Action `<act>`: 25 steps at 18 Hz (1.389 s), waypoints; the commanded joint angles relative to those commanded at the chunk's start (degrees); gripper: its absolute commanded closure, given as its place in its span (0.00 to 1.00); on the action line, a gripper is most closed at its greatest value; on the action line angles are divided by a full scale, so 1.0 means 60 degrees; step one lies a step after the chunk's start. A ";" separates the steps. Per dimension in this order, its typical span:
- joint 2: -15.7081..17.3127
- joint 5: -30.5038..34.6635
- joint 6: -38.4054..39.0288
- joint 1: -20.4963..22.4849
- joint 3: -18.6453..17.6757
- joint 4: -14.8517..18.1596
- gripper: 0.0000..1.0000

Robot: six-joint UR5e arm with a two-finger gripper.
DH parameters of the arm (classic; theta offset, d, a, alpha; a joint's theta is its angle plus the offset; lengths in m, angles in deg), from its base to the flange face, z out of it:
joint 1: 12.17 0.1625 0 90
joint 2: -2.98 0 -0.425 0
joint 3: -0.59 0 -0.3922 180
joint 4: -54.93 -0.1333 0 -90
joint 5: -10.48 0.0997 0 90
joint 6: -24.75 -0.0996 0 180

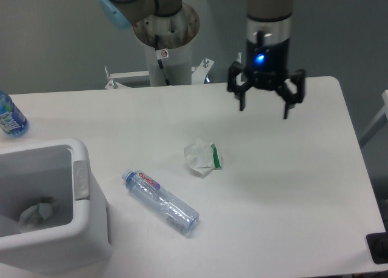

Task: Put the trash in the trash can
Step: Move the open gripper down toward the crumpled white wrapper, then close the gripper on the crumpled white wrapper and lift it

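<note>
Here the gripper [264, 105] hangs over the table [291, 187] with its fingers spread wide, holding nothing. The wrapper [203, 157] lies below it, off to one side. It looks light and soft, so pinching its crumpled middle should work. The bottle [161, 202] lies on its side near the trash can [82, 232]. It looks slippery and would squash.
</note>
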 joint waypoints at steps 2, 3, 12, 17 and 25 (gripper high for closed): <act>-0.0058 0.0218 -0.0073 -0.0425 -0.0483 -0.0015 0.00; -0.0117 0.0365 -0.0088 -0.0688 -0.0645 0.0000 0.00; -0.1595 0.1448 -0.0542 -0.1701 -0.0984 -0.0029 0.00; -0.2021 0.1757 -0.0557 -0.1862 -0.1100 -0.0102 0.00; -0.2475 0.2007 -0.0484 -0.1965 -0.1159 -0.0759 0.03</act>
